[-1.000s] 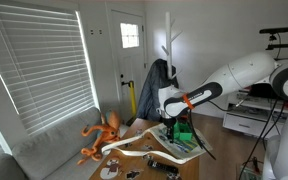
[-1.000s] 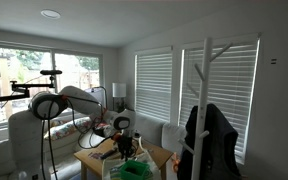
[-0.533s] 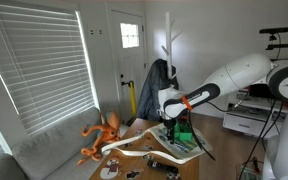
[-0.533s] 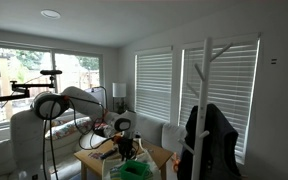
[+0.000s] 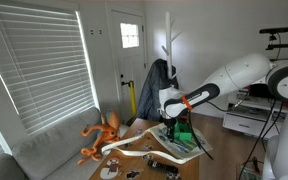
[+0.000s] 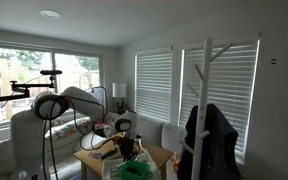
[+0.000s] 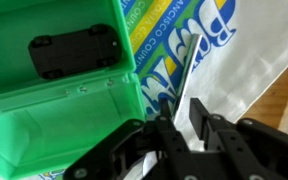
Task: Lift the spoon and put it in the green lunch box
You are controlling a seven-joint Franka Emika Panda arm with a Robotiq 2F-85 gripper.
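The spoon (image 7: 185,78), a thin, flat strip of grey metal, stands slanted in the wrist view over a glossy white sheet (image 7: 239,60) printed in blue and yellow. It is just beside the right wall of the green lunch box (image 7: 64,120) and not inside it. The black gripper (image 7: 184,128) is drawn narrow, its jaws still open around the spoon's lower end, while the smooth, square-edged plastic box lies open with a black toy car, wheels up, in its upper half.
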